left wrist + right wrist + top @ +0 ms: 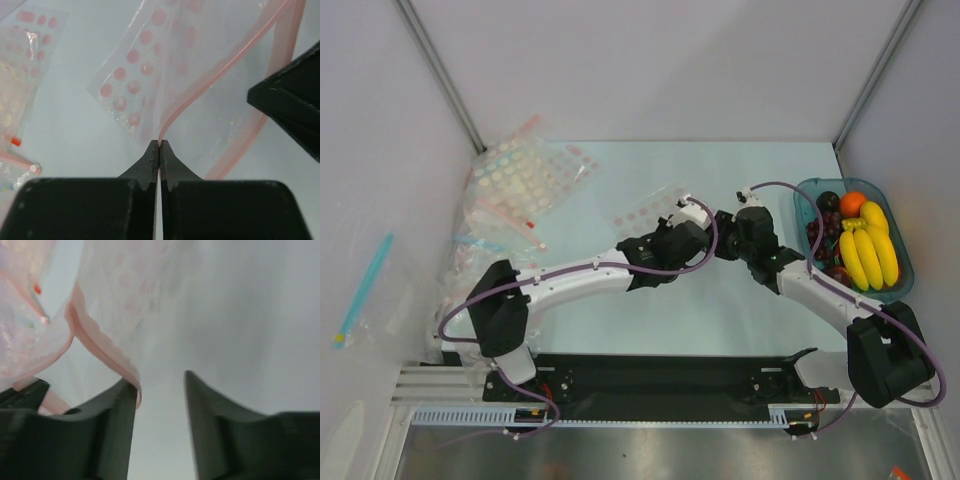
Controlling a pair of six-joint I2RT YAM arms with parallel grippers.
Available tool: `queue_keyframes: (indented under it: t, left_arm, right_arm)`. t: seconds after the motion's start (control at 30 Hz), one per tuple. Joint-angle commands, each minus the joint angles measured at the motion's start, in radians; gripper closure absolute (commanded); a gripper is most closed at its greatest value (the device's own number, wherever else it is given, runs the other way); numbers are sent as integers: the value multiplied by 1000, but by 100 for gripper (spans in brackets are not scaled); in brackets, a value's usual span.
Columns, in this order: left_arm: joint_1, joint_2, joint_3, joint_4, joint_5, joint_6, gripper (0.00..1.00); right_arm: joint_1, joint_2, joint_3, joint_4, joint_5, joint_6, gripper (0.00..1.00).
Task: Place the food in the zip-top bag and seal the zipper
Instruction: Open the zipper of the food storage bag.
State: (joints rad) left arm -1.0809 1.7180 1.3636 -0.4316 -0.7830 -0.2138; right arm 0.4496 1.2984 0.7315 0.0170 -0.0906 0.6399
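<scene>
Your top camera sits high above and behind the arm bases and looks down on the whole bench [720, 320] from far off. Each wrist camera sits just behind its own pincer, the left pincer [159, 148] and the right pincer [161, 382], and looks along the fingers from very close, so the right view is blurry. All three views share the zip-top bag [145, 75] and its pink zipper [225, 70] at mid-bench.

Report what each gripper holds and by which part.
Left gripper is shut on the zip-top bag, pinching its pink zipper strip. Right gripper is open, holding nothing.
</scene>
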Motion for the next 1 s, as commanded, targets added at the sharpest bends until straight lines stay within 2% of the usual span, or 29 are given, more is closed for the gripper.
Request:
queue_keyframes:
  t: [0.0, 0.1, 0.2, 0.33, 0.53, 0.57, 0.63, 0.67, 0.73, 0.77, 0.87, 0.97]
  left_arm:
    - [6, -93, -32, 91, 80, -32, 99]
    - [6, -135, -63, 120, 129, -35, 100]
    - [6, -164, -86, 145, 160, -35, 100]
    - [6, -175, -93, 149, 188, -41, 100]
    - [7, -161, -92, 162, 232, -44, 100]
    - [7, -159, -93, 166, 241, -45, 100]
    - [7, -156, -95, 171, 261, -48, 100]
    - [6, -153, -95, 174, 266, -48, 100]
    - [6, -150, -98, 182, 269, -50, 100]
    - [7, -149, -100, 186, 268, -50, 100]
    - [6, -135, -98, 192, 251, -38, 100]
    - [7, -117, -92, 198, 238, -19, 86]
  right_arm:
    - [1, -51, -37, 47, 20, -3, 46]
    - [3, -57, -43, 72, 2, -9, 38]
    - [3, -56, -53, 99, -35, -13, 37]
    - [21, -45, -61, 169, -84, -11, 37]
    - [66, -59, -60, 176, -26, -25, 44]
    - [66, -66, -63, 176, -20, -25, 46]
    - [69, -74, -64, 173, 2, -25, 62]
    - [69, -76, -63, 172, 5, -29, 75]
    - [75, -79, -61, 164, 17, -32, 80]
    - [78, -79, -60, 163, 18, -34, 89]
    - [84, -77, -60, 169, 14, -36, 98]
    - [86, -67, -58, 184, -30, -32, 100]
